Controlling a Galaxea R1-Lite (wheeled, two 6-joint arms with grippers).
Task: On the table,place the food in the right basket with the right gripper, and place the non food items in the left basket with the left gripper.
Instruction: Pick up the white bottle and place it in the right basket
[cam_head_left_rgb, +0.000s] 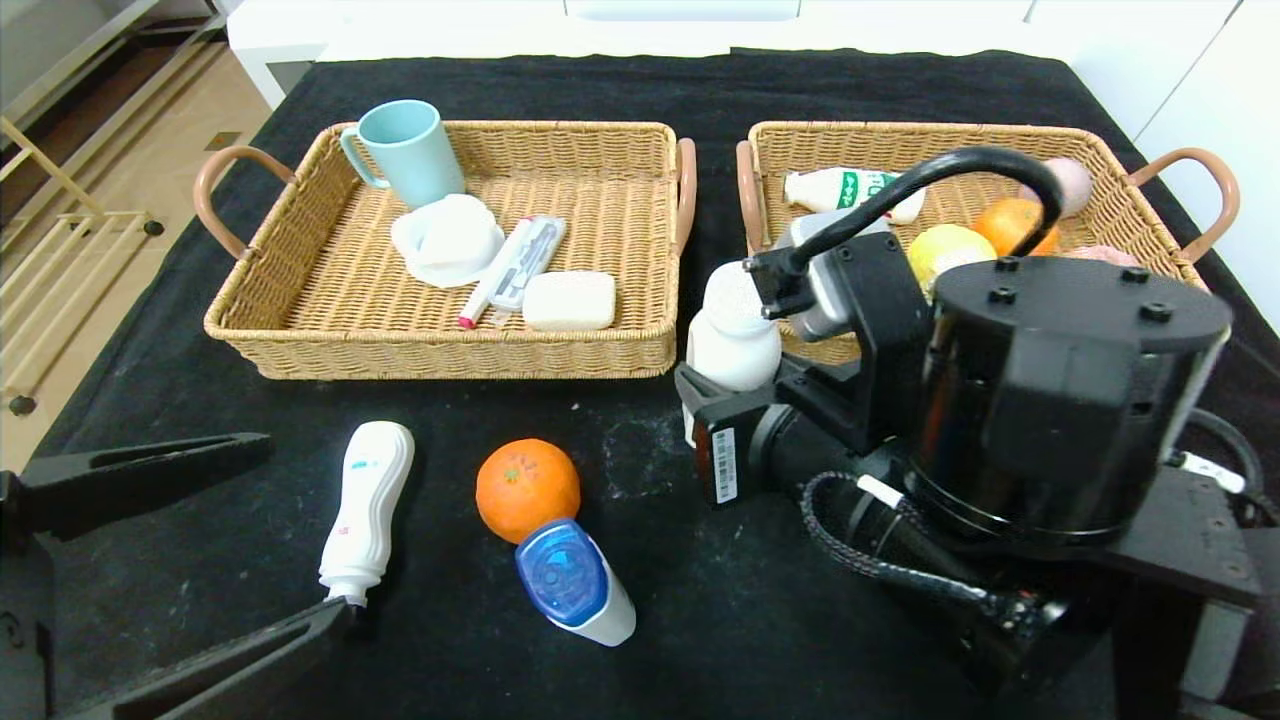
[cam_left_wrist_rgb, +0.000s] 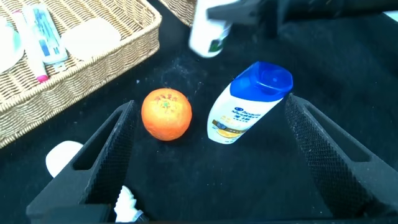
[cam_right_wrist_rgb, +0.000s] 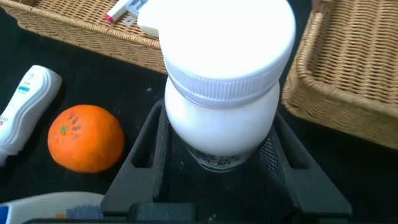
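My right gripper is shut on a white milk bottle, held upright beside the near left corner of the right basket. That basket holds another milk bottle, a lemon and an orange. My left gripper stands open low over the table's front left. A second orange and the blue-capped white bottle lie on the cloth just beyond its fingertips. The wavy white bottle lies next to its fingers.
The left basket holds a pale blue cup, a white dish, a toothbrush case and a white soap bar. A narrow strip of black cloth separates the two baskets.
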